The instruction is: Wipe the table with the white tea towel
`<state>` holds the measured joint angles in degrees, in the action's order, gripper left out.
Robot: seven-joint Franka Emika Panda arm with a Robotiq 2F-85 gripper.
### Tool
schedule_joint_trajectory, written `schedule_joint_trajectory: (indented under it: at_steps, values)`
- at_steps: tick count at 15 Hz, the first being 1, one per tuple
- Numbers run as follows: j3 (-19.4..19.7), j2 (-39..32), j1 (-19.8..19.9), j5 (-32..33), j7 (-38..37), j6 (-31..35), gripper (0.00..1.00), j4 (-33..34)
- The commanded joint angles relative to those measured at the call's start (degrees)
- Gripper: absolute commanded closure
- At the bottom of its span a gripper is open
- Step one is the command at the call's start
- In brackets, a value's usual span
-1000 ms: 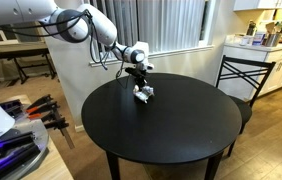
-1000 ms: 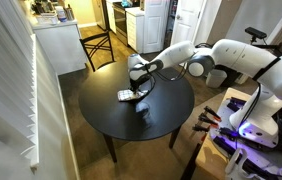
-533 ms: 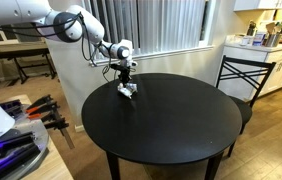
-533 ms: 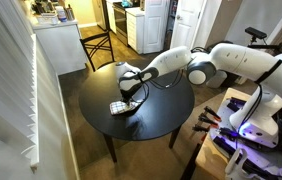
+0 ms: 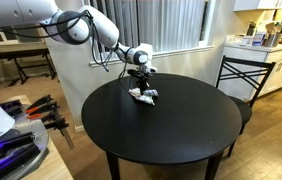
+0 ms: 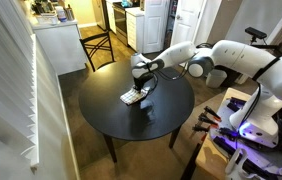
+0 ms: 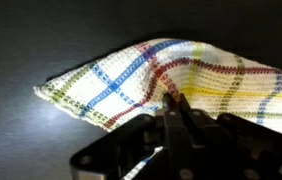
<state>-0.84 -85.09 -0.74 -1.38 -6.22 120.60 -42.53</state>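
Wrist view: the black pincer (image 7: 176, 112) is clamped tight on a white woven tea towel with coloured check stripes (image 7: 151, 72). The towel fans out just ahead of and beneath it, rucked up on the round black worktop (image 5: 176, 125), likely so it drags along for wiping.

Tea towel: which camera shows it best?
The wrist view: the tea towel is large in the frame, its coloured checks clear, pinched by the gripper. Both exterior views show only a small pale bundle on the black table.
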Motion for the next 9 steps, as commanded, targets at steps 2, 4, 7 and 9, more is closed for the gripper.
schedule_joint_trajectory:
  at_steps: [2, 4, 7, 9]
  values:
    - [1.1, -0.1, 9.4, -4.0, -2.1, 4.9, 0.99, -2.6]
    - [1.5, 1.4, 12.7, -4.9, -4.1, 8.7, 0.99, -7.4]
    - [1.7, 2.5, 15.7, -6.7, -8.9, 14.1, 0.99, -12.2]
    - [1.9, 3.5, 16.0, -7.4, -11.7, 15.8, 0.99, -13.5]
